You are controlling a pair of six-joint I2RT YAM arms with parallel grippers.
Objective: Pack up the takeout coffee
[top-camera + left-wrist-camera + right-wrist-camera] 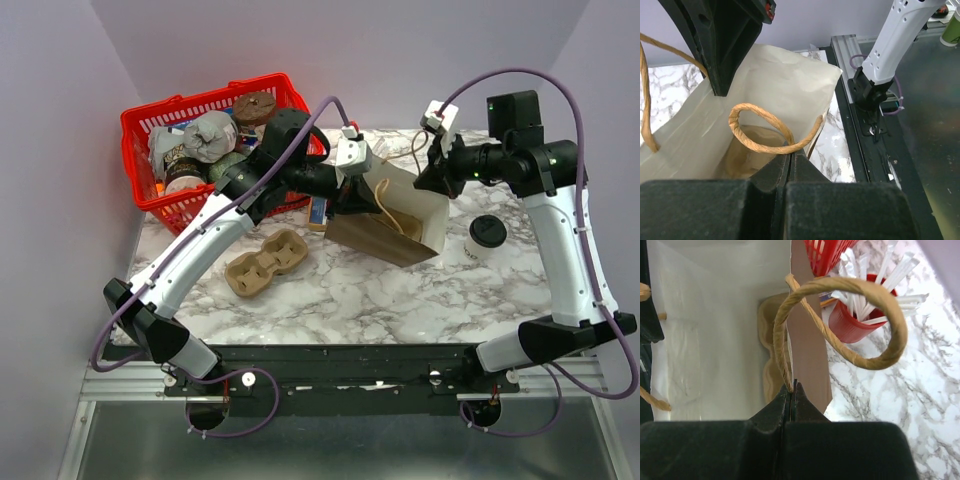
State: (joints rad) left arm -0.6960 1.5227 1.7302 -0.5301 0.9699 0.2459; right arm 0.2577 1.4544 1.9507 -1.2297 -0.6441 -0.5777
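The takeout coffee, a cream-white cup with a black lid, stands on the marble table to the right of the paper bag. The bag is brown outside and white inside, and its mouth is held open. My left gripper is shut on the bag's left rim beside a twisted paper handle, as the left wrist view shows. My right gripper is shut on the opposite rim at the foot of the other handle, as the right wrist view shows. The cup is out of both wrist views.
A red basket with wrapped food and a brown-topped tub stands at the back left. A pulp cup carrier lies in front of it. A red cup with white straws stands beside the bag. The table's near edge has a black rail.
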